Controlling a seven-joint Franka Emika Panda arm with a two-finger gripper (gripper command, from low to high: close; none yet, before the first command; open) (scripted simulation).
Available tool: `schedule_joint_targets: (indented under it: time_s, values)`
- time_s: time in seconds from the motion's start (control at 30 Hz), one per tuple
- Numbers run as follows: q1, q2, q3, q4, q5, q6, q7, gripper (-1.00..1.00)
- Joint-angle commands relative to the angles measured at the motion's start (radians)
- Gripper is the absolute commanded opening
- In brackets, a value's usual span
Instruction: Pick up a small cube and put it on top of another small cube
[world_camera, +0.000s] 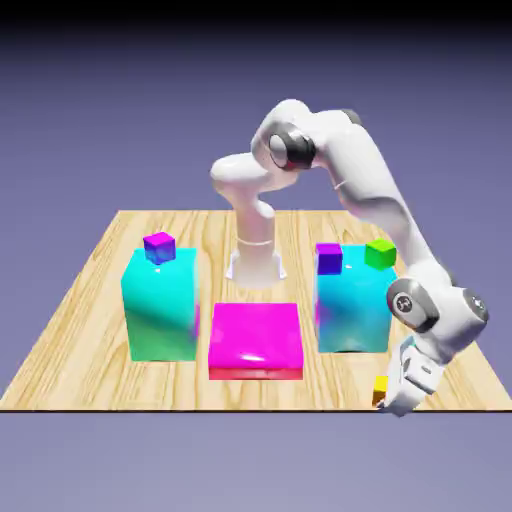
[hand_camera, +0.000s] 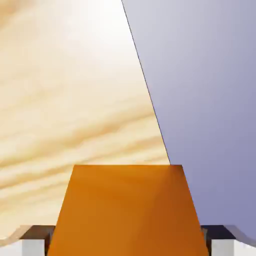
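The small cube (world_camera: 380, 390), yellow on top with orange-brown sides, sits at the table's front edge on the exterior view's right. My gripper (world_camera: 390, 400) is down at it, shut on the small cube. In the hand view the small cube's (hand_camera: 127, 210) orange face fills the gap between my two grey fingertips (hand_camera: 35, 234), which press its sides; my gripper (hand_camera: 128, 242) is mostly hidden behind it. Another small cube (world_camera: 159, 247), purple on top with blue sides, rests on the left teal block (world_camera: 160, 310), far from my gripper.
The right teal block (world_camera: 352, 310) carries an all-purple cube (world_camera: 329, 258) and a green cube (world_camera: 380, 253). A flat magenta block (world_camera: 256, 340) lies between the two teal blocks. The wooden table's (world_camera: 90, 330) front edge runs just beside my gripper.
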Motion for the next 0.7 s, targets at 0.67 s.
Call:
schedule_joint_targets:
  time_s: [0.67]
  values:
    - [-0.473,-0.749,-0.478,-0.387,0.299,-0.383,0.356,-1.00]
